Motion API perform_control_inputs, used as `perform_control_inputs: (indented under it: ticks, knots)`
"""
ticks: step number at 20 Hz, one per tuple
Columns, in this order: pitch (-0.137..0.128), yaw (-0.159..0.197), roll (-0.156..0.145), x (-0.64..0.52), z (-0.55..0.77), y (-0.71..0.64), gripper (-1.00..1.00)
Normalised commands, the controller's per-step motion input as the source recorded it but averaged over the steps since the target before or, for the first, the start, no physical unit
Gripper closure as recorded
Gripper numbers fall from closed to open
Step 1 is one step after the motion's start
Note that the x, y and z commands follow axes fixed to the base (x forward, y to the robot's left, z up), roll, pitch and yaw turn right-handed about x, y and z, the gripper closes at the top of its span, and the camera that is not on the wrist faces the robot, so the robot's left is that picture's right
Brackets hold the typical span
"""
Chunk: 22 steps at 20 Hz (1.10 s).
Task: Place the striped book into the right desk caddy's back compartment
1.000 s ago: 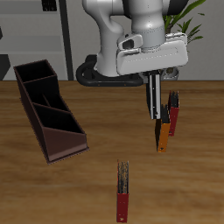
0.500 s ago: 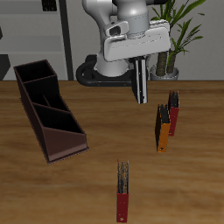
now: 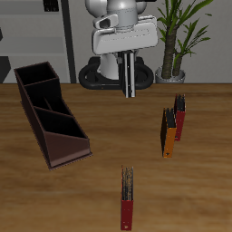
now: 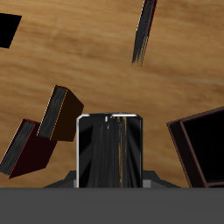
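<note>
No readable text, label, brand, number or sign shows on anything.

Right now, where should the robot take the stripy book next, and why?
Probably carry the striped book sideways toward the right desk caddy. The gripper holds it upright, high above the table, well away from the back compartment.

Orange book [image 3: 168, 132] upright on wooden bench [image 3: 100, 190], close to a red book [image 3: 179, 117] just behind it. 2nd red book [image 3: 128, 198] stands alone nr front edge. Potted plant [image 3: 180, 36] at back, w/ grey shelving [image 3: 36, 36].
</note>
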Motion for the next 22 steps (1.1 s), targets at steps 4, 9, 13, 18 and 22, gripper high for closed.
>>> perform_control_inputs:
  ticks: [4, 9, 13, 18, 22]
  knots:
    - [-0.049, 0.052, -0.068, -0.4, 0.2, -0.39, 1.0]
    - [-0.026, 0.062, -0.059, -0.31, 0.16, -0.37, 1.0]
    - [-0.011, 0.046, -0.066, -0.15, 0.11, -0.35, 1.0]
    - [0.008, 0.051, -0.094, -0.23, 0.1, -0.48, 1.0]
    - [-0.007, 0.021, -0.092, -0.17, 0.19, -0.42, 1.0]
